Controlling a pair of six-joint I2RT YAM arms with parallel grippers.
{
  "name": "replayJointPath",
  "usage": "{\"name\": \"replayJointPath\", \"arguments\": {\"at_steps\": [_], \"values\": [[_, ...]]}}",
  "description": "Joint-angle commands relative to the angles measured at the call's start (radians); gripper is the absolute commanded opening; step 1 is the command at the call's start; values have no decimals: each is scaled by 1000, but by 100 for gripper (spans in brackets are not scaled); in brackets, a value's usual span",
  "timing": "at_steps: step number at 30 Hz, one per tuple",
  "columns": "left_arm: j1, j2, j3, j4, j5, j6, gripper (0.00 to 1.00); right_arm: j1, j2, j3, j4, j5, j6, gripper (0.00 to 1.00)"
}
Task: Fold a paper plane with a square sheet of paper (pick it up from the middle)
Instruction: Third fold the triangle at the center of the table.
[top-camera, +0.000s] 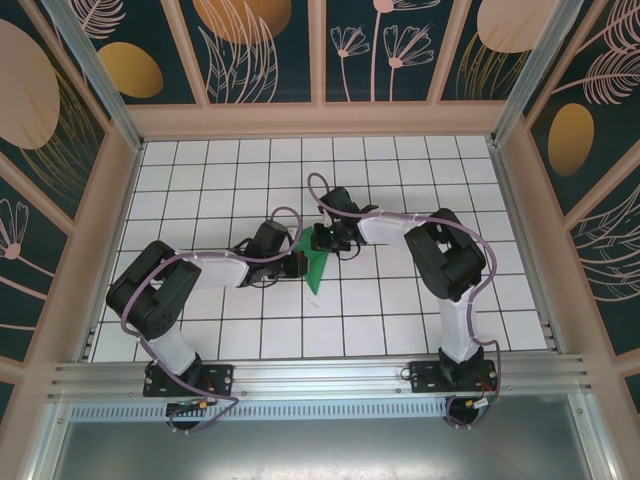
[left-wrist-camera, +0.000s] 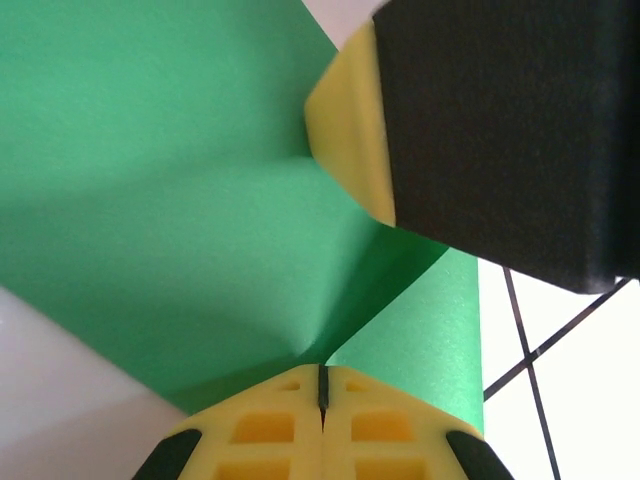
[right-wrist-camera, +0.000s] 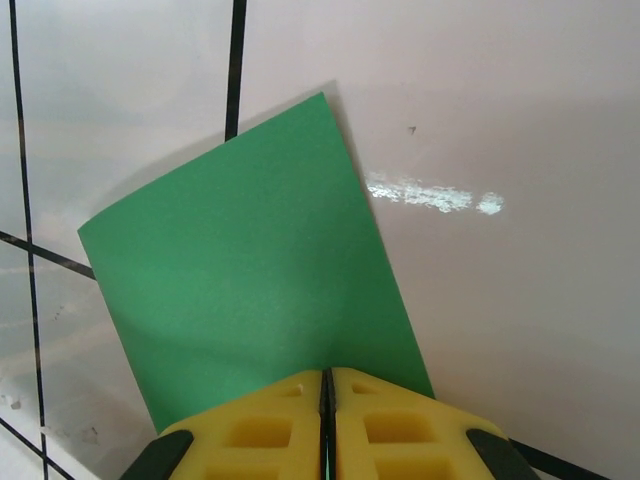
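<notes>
The green sheet of paper is lying on the tiles near the table's middle, folded and narrowing to a point at its near end. Whether it has the paper plane's form I cannot tell. My left gripper reaches in from the left; in the left wrist view its yellow jaws are shut on a creased edge of the paper. My right gripper comes from the right and is shut on a flat flap of the paper. One of the right gripper's fingers presses close against the sheet just ahead of my left jaws.
White tiled floor with black grid lines spreads all around the paper. Wooden frame walls bound the table left, right and back. A metal rail with both arm bases runs along the near edge.
</notes>
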Motion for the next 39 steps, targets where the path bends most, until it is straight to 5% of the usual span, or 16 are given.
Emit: {"name": "replayJointPath", "arguments": {"at_steps": [1,39], "values": [[13,-17,37,-49,-19,53,0,-4,38,28,-78,15,-52,13],[16,-23,-34,-8,-7,15,0,-54,-33,36,60,-210,26,19]]}}
